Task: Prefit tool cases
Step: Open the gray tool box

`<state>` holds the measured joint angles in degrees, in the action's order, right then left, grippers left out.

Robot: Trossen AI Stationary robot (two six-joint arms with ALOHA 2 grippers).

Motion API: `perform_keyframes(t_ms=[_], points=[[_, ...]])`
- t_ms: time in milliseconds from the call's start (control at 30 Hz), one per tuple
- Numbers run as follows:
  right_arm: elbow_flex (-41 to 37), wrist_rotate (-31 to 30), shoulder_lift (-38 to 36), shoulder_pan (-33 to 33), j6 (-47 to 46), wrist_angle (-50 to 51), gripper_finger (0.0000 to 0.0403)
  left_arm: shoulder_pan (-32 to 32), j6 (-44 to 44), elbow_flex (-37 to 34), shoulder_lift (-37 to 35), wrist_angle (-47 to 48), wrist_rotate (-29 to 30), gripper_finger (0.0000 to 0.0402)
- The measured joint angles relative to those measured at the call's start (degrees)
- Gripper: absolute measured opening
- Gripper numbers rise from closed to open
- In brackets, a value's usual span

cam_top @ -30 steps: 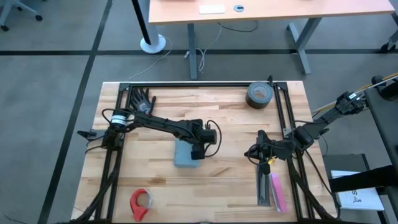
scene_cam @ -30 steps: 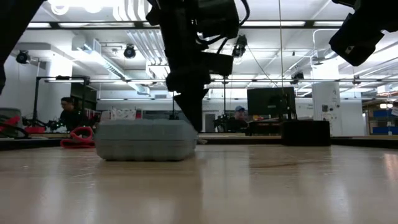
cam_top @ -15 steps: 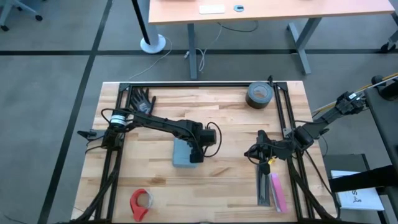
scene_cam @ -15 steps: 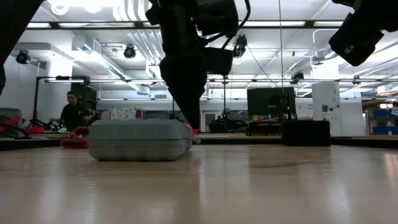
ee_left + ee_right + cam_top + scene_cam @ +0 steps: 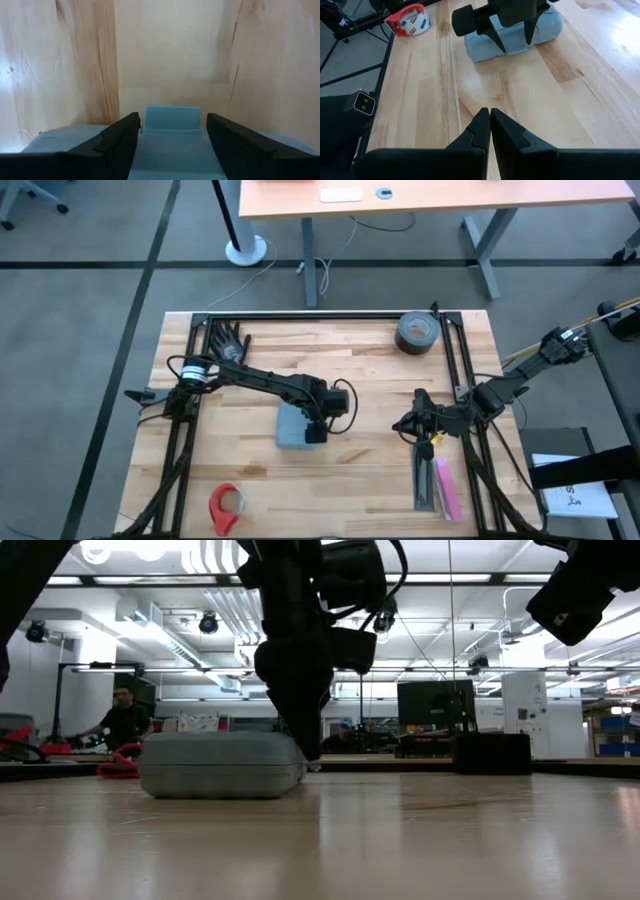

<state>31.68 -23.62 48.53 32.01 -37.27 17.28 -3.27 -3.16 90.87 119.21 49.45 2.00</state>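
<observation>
Two arms: left gripper was at work at the tool case; right gripper waited well apart, on the table's right side, over bare wood
Case position: it lay flat and closed on the wooden table, near the middle and somewhat to the robot's left, well apart from the red tape roll at the near edge and the dark tape roll at the far edge
Case axis: in the high view its long side ran from the near edge toward the far edge of the table, the short side across
Left claw state: its fingers stood wide apart, pointing down, one on each side of the small handle bump on the case's right edge; nothing was clamped, and whether the pads touched the plastic could not be told
Key relation: the case body lay to the left of the claw, so the claw sat at its right long edge, straddling the bump
Nearer arm: the left, by a clear margin; it was already on the case
Right claw state: fingers pressed together, holding nothing
Judgement: any coming grip or nudge would likely act on that bump, and a push there could swing the case round
Other items: black and pink bars lay near the right arm, untouched
</observation>
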Motion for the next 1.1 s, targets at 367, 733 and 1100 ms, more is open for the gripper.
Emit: perform_keyframes(t_ms=[367,733,1100], points=[[0.0,0.0,0.0,0.0,0.0,0.0,0.0000,0.0,-0.1,0.0,0.0,5.3,0.2,0.0220],[0.0,-0.5,0.0,0.0,0.0,0.0,0.0000,0.0,-0.1,0.0,0.0,9.0,0.3,0.0230],[0.0,-0.5,0.0,0.0,0.0,0.0,0.0000,-0.1,1.5,0.0,0.0,10.2,0.3,0.0223]])
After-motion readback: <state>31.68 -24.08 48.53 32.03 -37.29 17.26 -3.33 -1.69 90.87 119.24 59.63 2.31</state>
